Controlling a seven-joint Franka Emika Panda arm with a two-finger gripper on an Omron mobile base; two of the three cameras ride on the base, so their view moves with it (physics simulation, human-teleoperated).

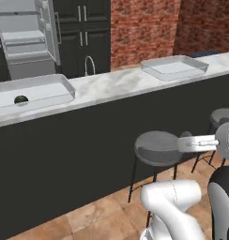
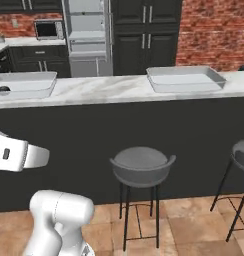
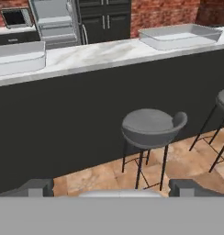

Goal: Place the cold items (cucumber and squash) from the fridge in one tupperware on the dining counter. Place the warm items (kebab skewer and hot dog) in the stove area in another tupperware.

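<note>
Two clear tupperware tubs stand on the marble dining counter (image 2: pixel 109 89). In the left tupperware (image 1: pixel 34 91) (image 2: pixel 25 84) (image 3: pixel 17 57) lies a small dark green rounded thing (image 1: pixel 21 99) (image 2: pixel 4 90); I cannot tell whether it is the cucumber or the squash. The right tupperware (image 1: pixel 175 68) (image 2: pixel 184 79) (image 3: pixel 180 36) looks empty. My gripper (image 3: pixel 113 189) is open, its fingertips (image 3: pixel 38 187) wide apart with nothing between them, low in front of the counter and facing it. The kebab skewer and hot dog are out of view.
A grey bar stool (image 1: pixel 158 147) (image 2: pixel 142 165) (image 3: pixel 150 128) stands right before the counter's dark front, with a second stool (image 2: pixel 242 155) to its right. Behind the counter the fridge (image 2: pixel 86 35) stands open beside dark cabinets. A microwave (image 2: pixel 48 30) sits far left.
</note>
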